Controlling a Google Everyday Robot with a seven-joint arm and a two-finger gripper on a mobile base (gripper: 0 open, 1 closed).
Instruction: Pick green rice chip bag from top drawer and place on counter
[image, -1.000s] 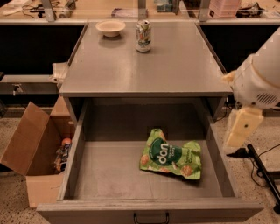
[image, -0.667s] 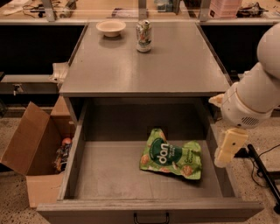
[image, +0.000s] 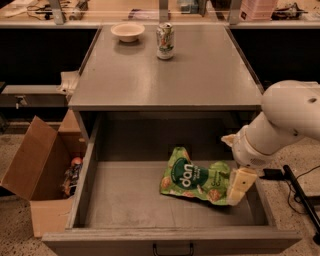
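The green rice chip bag (image: 195, 177) lies flat on the floor of the open top drawer (image: 125, 205), right of its middle, logo up. My gripper (image: 238, 187) hangs from the white arm at the right, above the drawer, over the bag's right end. The counter (image: 165, 75) is the grey table top directly above the drawer.
A white bowl (image: 127, 31) and a green-white drink can (image: 165, 41) stand at the back of the counter. An open brown cardboard box (image: 42, 175) with items sits on the floor left of the drawer. A black cable (image: 300, 192) runs on the floor at right.
The arm has moved left and down from beside the drawer's right side, bringing the gripper over the bag's right end. The bag has not moved.
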